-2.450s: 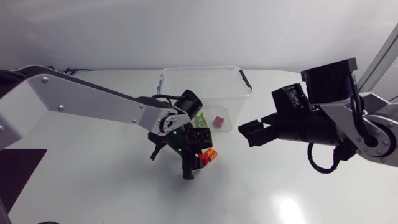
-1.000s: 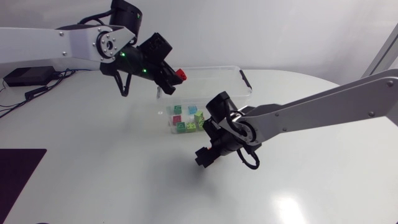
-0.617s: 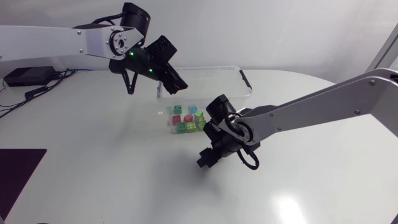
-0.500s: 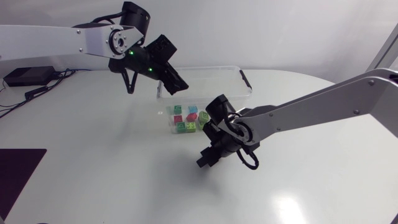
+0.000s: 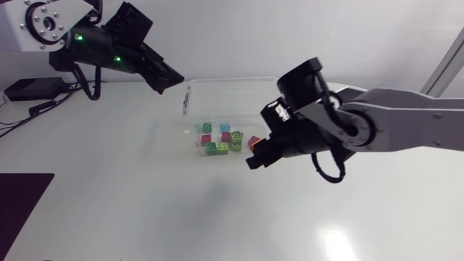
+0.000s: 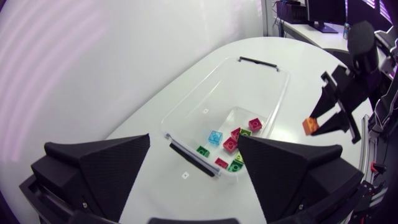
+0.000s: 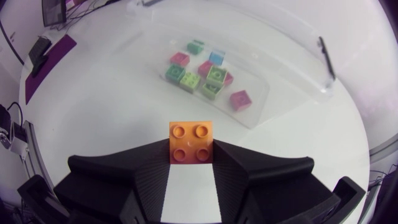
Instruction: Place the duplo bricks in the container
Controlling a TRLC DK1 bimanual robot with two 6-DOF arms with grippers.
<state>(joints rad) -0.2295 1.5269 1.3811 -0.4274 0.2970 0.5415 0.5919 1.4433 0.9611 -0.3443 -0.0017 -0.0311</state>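
A clear plastic container point(image 5: 284, 98) stands at the table's middle back with several coloured duplo bricks point(image 5: 220, 138) inside. My right gripper point(image 5: 256, 154) hangs just off the container's near right corner, shut on an orange brick point(image 5: 251, 146). In the right wrist view the orange brick point(image 7: 191, 142) sits studs-up between the fingers, with the container point(image 7: 323, 56) and its bricks point(image 7: 202, 71) ahead. My left gripper point(image 5: 168, 75) is raised off the container's far left corner, open and holding nothing. Its wrist view looks down on the container point(image 6: 261, 74), the bricks point(image 6: 233, 140) and the orange brick point(image 6: 311, 126).
A black device point(image 5: 25, 88) with cables lies at the table's far left. A dark mat point(image 5: 22, 196) covers the near left corner. The white tabletop point(image 5: 145, 210) in front of the container is bare.
My left gripper opened, dropped its red brick into the container and pulled back up and left. My right gripper shut on the orange brick on the table and lifted it towards the container.
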